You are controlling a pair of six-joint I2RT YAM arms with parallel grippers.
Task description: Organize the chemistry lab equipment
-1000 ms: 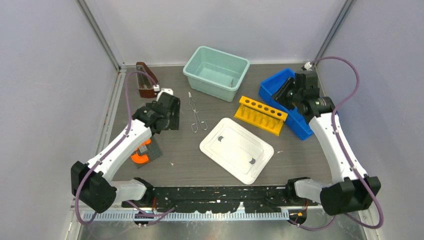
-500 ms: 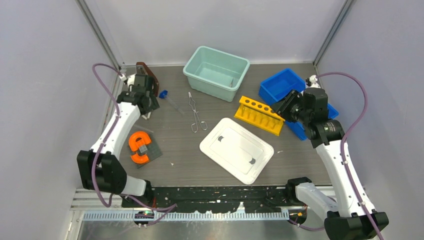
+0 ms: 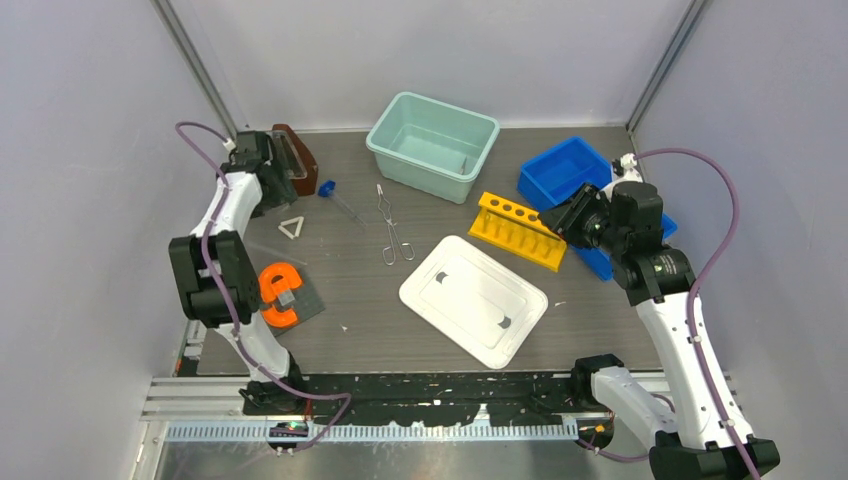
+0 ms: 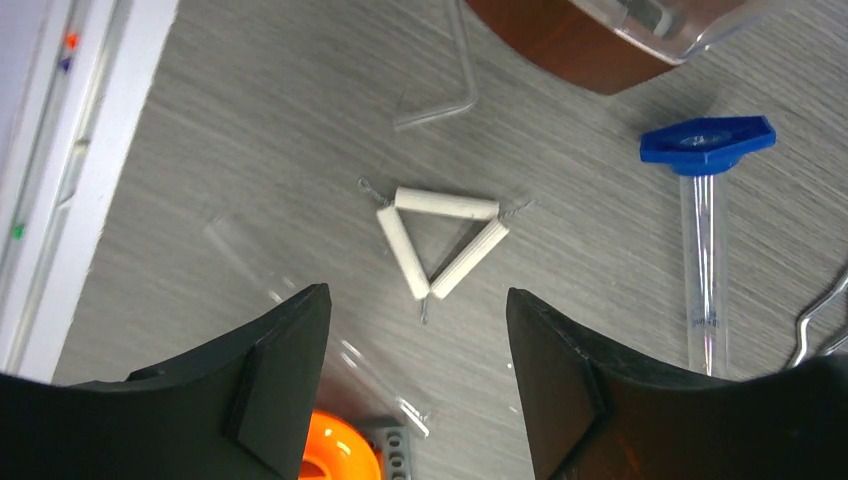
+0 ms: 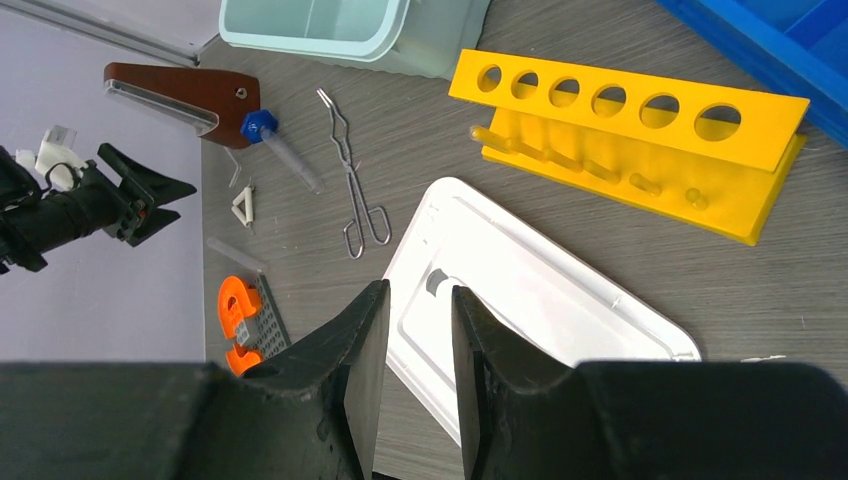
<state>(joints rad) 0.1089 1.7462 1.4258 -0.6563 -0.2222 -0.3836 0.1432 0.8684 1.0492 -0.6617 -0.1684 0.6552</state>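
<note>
A small white triangle [image 4: 440,240] lies on the table just ahead of my left gripper [image 4: 415,305], which hovers above it with its jaws open and empty. A blue knob-like cap [image 4: 708,143] tops a clear tube to the right. A bent glass rod [image 4: 455,85] lies beyond the triangle, and another glass rod [image 4: 300,315] by the left finger. In the top view the triangle [image 3: 291,228], blue cap [image 3: 326,187] and silver wire tongs [image 3: 393,228] sit left of centre. My right gripper [image 5: 418,295] hangs by the yellow tube rack, jaws narrowly apart, holding nothing.
A teal bin [image 3: 432,145] stands at the back, blue bins [image 3: 570,165] at the back right and a yellow tube rack [image 3: 522,230] beside them. A brown holder [image 3: 293,158] sits by the left arm. An orange piece on a grey plate [image 3: 280,295] lies at the left.
My left arm swung back to the left wall, uncovering the triangle and blue cap, and its jaws narrowed a little. My right arm shifted only a little, staying by the blue bins and the yellow rack.
</note>
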